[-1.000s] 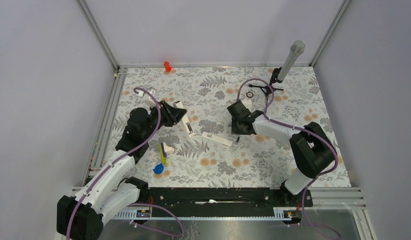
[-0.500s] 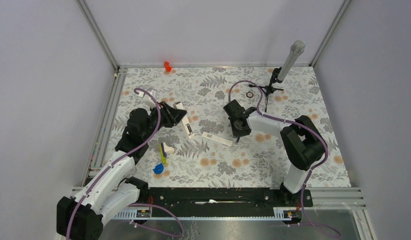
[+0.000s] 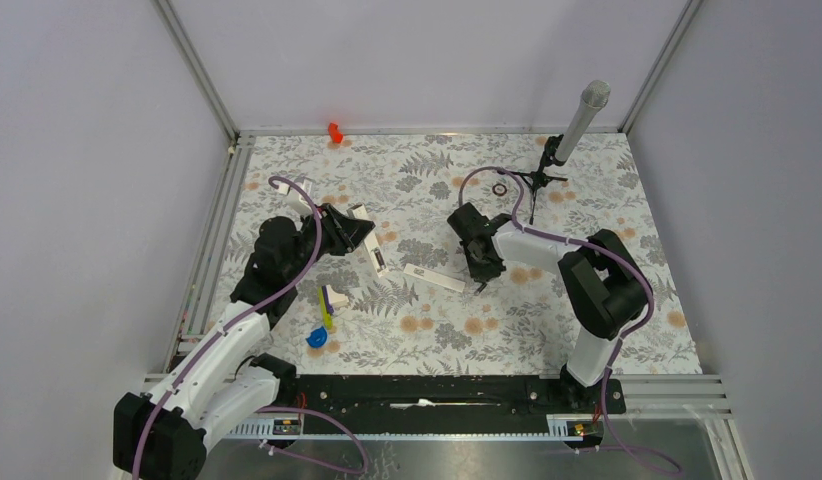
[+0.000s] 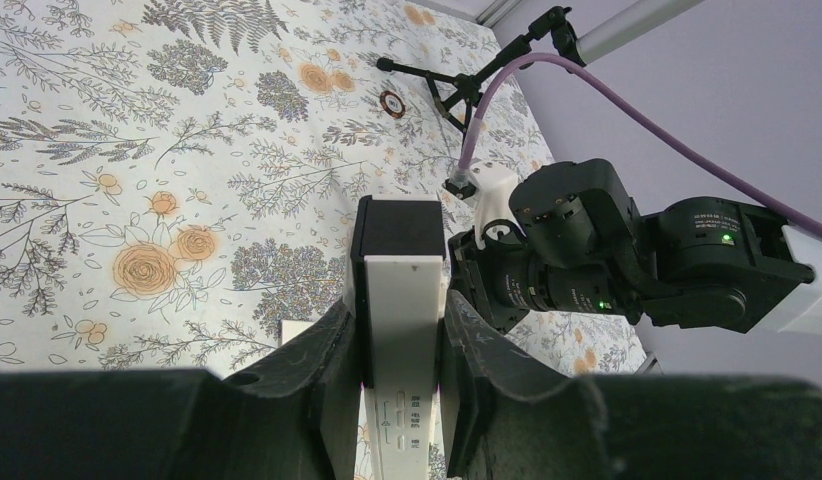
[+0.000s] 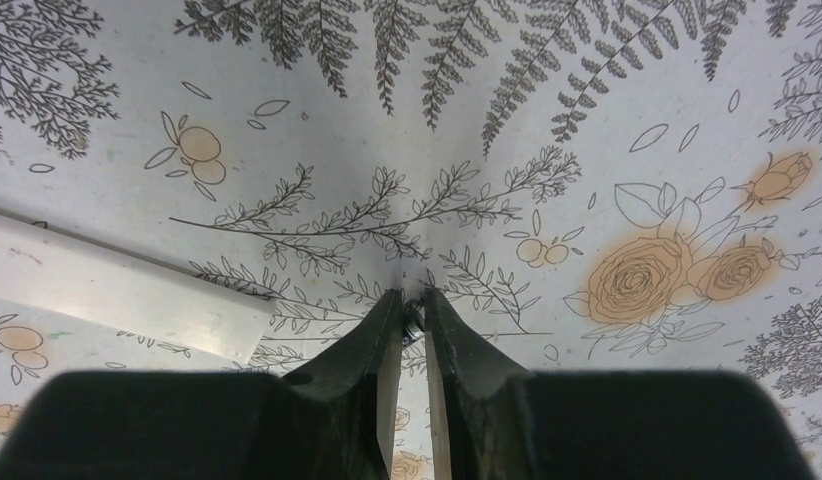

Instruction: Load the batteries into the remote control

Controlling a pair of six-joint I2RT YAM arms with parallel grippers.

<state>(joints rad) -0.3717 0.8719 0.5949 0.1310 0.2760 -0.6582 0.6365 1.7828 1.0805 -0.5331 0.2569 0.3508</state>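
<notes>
Nearest in, at 8 o'clock from the table's (image 3: 437, 340) middle, one yellow-white-blue toy cluster (image 3: 325, 315) lies flat. At 9 o'clock the left tool (image 4: 399, 330) is clamped on the one remote control (image 4: 397, 300), a finger on each long side. The remote's black end points away from the wrist and its grey marks sit at the near end. Dead centre lies one flat white strip (image 3: 434, 278). At 3 o'clock from the strip, the right tool (image 5: 412, 305) has its fingers almost together. They pinch one tiny battery (image 5: 413, 324) right at the tips, low over the floral cloth. That is the only battery I can make out. Farther back, at 1 o'clock, there is one small black ring (image 3: 500, 189) and one black tripod (image 3: 537, 180) with a grey cylinder (image 3: 590, 108). At 11 o'clock, on the far edge, sits one red piece (image 3: 334, 131).
</notes>
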